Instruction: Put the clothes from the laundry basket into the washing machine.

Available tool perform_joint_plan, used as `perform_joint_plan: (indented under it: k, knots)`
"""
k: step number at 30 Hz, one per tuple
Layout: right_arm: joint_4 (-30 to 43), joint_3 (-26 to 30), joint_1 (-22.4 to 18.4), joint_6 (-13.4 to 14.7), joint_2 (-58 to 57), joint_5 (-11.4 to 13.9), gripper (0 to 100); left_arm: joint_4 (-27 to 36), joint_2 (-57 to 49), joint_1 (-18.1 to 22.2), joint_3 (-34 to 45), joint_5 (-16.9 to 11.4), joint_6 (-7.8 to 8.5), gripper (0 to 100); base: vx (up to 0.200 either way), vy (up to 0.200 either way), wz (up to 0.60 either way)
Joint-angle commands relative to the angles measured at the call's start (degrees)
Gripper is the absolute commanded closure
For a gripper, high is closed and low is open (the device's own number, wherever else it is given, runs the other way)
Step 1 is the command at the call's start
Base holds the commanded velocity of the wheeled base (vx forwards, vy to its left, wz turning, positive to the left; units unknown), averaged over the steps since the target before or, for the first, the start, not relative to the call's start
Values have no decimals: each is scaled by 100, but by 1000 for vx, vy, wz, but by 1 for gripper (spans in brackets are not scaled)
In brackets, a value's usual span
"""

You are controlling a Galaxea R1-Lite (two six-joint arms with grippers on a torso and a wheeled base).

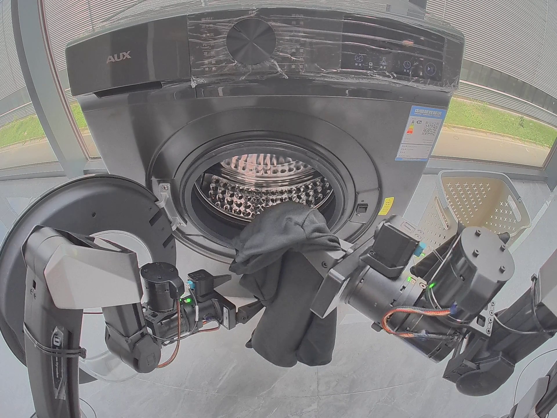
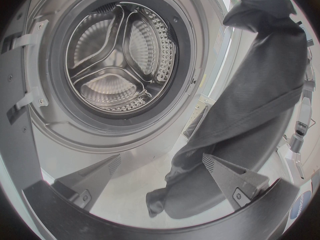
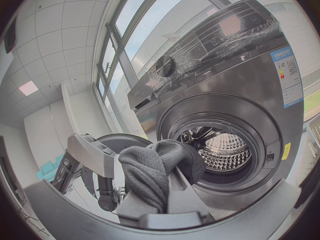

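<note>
Charcoal mesh cloth hangs nearest: a dark garment (image 1: 287, 297), bunched at its top in the clamped fingers of the right gripper (image 1: 332, 255), its length trailing down toward the tiled floor (image 1: 220, 378). Behind it the washing machine (image 1: 145, 123) stands with its door (image 1: 87, 204) swung wide to the left; the steel drum (image 1: 261, 184) shows its perforated wall. The garment's bunched top sits at the lower lip of the opening, outside the drum; whether it touches the rim I cannot tell. Farther right, beside the machine, the laundry basket (image 1: 484, 198) leans, pale and latticed; its lower part is hidden behind the right arm, so its contents are uncertain. The right arm comes in from the right, wrist angled up toward the opening; the left gripper (image 1: 250, 310) is held low, below the opening, jaws spread wide, one fingertip just beside the hanging cloth. Bare tile shows beneath the garment and between the open door and the machine's front.
</note>
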Motion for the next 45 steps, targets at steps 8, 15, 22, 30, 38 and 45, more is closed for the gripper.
perform_joint_plan:
  k: [8,15,22,30,38,45]
  knots:
    - [4,301,95,-3,-324,5,100,-29,337,-262,-210,-230,19,0,0,0,0]
    - [4,380,95,-3,-324,14,100,-38,302,-411,-219,-555,36,0,0,0,0]
    - [-5,380,139,-3,-315,14,100,-38,390,-508,-307,-722,115,0,0,0,0]
    - [-5,371,87,-3,-298,5,100,-47,434,-508,-333,-713,142,100,0,0,0]
    - [65,459,-502,14,-289,-56,100,-56,-472,-113,229,-669,133,100,0,0,0]
    - [4,951,-819,58,-34,-74,100,-21,-1887,151,1100,-722,98,100,0,0,0]
